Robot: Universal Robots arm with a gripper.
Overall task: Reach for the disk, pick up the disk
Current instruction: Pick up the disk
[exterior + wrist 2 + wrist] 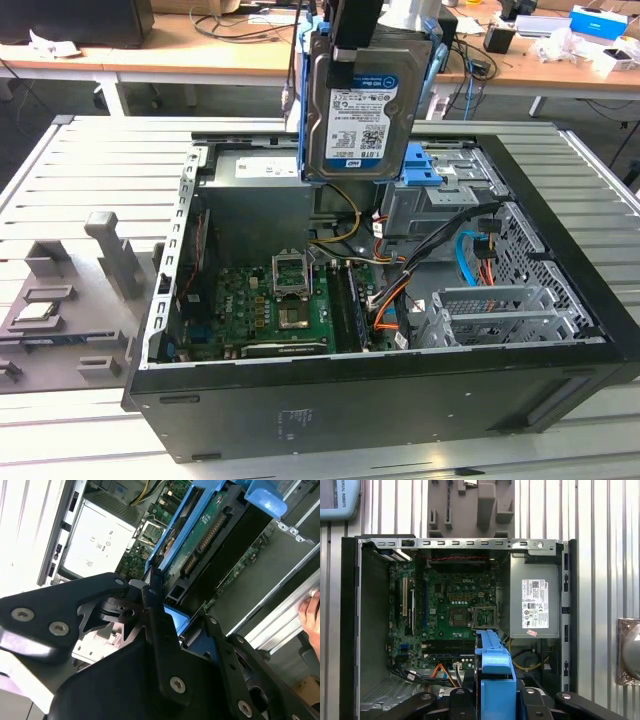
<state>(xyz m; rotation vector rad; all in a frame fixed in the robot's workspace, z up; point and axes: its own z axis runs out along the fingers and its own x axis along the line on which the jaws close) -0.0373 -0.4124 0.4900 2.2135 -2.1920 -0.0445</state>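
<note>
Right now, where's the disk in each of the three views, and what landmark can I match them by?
Exterior view: the disk hangs above the open case, label toward the camera.
Second wrist view: the disk shows its circuit-board side, blue-edged.
First wrist view: the disk is edge-on, its blue edge clamped in the pincer.
Shared landmark: the grey power supply inside the case.
</note>
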